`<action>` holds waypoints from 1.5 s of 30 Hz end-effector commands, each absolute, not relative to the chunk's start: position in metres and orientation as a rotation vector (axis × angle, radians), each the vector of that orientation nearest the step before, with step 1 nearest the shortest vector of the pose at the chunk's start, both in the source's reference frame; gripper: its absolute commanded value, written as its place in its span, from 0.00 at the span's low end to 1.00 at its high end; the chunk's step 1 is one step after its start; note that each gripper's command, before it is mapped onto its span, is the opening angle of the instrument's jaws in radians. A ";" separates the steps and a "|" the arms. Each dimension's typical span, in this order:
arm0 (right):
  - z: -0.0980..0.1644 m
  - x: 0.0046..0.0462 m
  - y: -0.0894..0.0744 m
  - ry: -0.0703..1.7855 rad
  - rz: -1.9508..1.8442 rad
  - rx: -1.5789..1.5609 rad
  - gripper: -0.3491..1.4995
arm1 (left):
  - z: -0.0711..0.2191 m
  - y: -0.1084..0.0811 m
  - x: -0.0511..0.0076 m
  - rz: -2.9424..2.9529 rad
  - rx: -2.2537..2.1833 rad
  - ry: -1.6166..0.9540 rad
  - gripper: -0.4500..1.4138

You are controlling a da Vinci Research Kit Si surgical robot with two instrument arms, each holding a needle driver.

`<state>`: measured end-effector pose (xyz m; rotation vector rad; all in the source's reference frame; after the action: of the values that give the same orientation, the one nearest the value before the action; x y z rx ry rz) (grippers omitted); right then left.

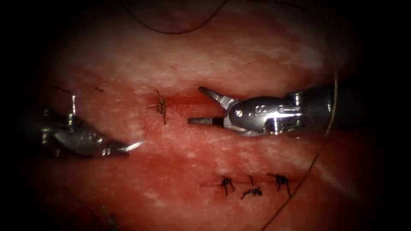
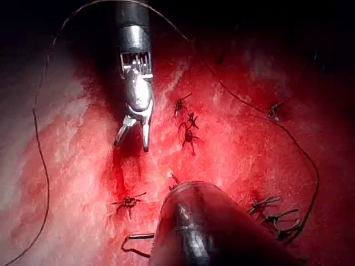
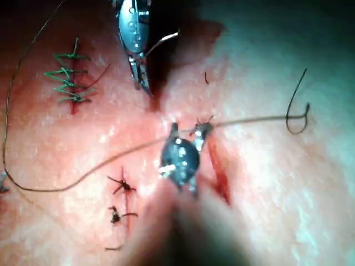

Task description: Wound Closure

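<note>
- On the red, wet pork tissue [image 1: 257,55]: one dark knotted stitch [image 1: 161,107] crosses the cut [image 1: 184,100]; the rest gapes.
- Right silver pincer [image 1: 201,105]: released, empty.
- Left silver pincer [image 1: 128,147]: clenched on the curved steel needle [image 1: 72,107], outside the tissue.

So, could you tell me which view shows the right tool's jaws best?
The endoscope view: the right tool lies side-on, both jaws spread and empty. The left wrist view shows them open from farther off; the right wrist view half hides them.
</note>
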<state>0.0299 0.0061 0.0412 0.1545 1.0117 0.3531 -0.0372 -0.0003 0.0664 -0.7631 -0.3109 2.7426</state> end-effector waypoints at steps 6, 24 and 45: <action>0.041 0.0286 0.007 1.077 0.454 0.279 0.84 | 0.065 0.002 -0.0404 2.880 -1.171 -0.212 0.00; 0.043 0.0244 0.011 1.361 0.702 0.755 0.72 | 0.071 0.008 -0.0479 2.577 -2.276 -0.241 0.00; 0.045 0.0308 0.011 1.473 0.827 1.164 0.69 | 0.072 0.006 -0.0479 2.542 -2.485 -0.246 0.00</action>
<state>0.0301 0.0113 0.0444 1.1661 1.4727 0.8326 -0.0474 0.0065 0.0718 -2.4846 -0.2431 2.5423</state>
